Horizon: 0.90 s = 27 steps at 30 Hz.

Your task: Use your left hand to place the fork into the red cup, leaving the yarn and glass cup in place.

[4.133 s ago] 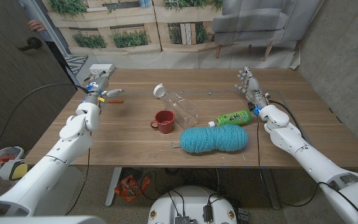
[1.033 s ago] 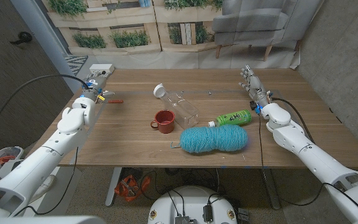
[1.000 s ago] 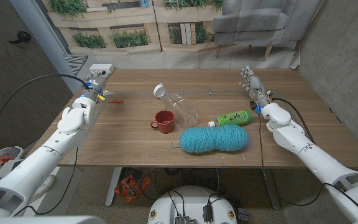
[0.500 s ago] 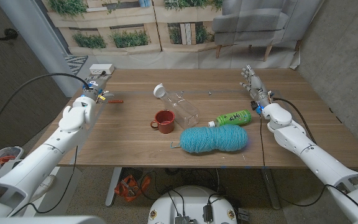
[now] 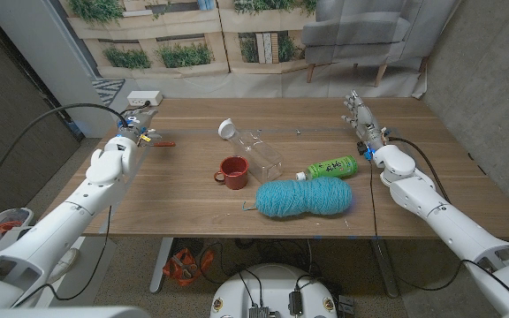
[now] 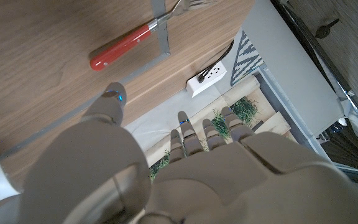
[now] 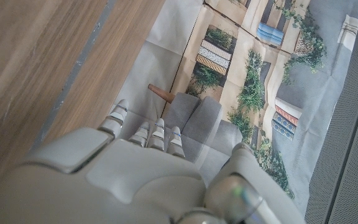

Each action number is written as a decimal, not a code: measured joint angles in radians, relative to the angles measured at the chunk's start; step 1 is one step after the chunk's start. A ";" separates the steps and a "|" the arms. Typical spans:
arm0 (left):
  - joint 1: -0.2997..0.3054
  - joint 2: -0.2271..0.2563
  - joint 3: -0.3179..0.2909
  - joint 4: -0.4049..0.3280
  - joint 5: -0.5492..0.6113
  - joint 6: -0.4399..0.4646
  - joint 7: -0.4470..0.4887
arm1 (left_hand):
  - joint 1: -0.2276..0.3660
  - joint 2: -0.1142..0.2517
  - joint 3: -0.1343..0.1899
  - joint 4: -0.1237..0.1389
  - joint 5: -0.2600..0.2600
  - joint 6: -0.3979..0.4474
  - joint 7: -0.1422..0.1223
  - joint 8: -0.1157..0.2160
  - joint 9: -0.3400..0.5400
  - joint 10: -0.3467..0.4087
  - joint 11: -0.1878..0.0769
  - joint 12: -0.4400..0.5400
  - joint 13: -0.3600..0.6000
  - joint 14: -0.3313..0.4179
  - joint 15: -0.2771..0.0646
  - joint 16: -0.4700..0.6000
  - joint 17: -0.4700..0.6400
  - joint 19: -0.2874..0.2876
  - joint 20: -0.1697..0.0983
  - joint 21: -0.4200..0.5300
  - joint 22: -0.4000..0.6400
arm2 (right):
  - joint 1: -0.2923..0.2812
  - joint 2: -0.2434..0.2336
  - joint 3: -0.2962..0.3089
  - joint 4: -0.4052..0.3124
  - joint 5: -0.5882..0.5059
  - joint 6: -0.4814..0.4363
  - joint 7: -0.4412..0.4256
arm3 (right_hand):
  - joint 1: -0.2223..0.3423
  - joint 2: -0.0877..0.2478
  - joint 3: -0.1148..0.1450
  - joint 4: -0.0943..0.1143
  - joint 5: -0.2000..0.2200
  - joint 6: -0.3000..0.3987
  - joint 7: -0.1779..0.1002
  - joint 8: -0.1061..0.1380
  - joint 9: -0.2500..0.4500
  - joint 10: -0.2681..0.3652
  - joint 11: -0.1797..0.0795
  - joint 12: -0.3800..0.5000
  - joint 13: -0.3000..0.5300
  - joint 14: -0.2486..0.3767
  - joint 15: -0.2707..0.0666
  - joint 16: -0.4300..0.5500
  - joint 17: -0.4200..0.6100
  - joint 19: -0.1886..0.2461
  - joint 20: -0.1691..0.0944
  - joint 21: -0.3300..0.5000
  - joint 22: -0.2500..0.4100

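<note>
Your left hand (image 5: pixel 132 129) shifted down and sideways over the last second, staying just beside the red-handled fork (image 6: pixel 143 36) at the table's (image 5: pixel 193 208) far left, fingers apart and grasping nothing, so I judged the pick-up not yet begun. The fork lay flat, well apart from the red cup (image 5: pixel 233 171), which looked empty. Beside it the glass cup (image 5: pixel 260 152) lay tipped over, apparently holding nothing. The teal yarn (image 5: pixel 305 198) sat untouched. Your right hand (image 5: pixel 361 124) waited released.

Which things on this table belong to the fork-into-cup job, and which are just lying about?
Job: fork, red cup, left hand; left in place: yarn, glass cup.
Lying about: green bottle, white power strip.
</note>
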 measured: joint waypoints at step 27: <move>-0.053 -0.031 0.026 0.099 0.012 -0.041 -0.017 | 0.015 0.014 -0.014 -0.002 0.000 0.027 -0.002 0.000 0.000 0.077 -0.013 0.011 0.000 0.026 0.004 0.000 -0.005 0.000 0.000 0.000 0.000 | 0.029 0.013 -0.013 0.034 -0.006 -0.008 0.012 | 0.000 0.000 0.000 0.000 0.000 0.000 0.000 0.000 0.000 0.000 0.000 0.000 0.000 0.000 0.000 0.000 0.000 0.000 0.000 0.000 0.000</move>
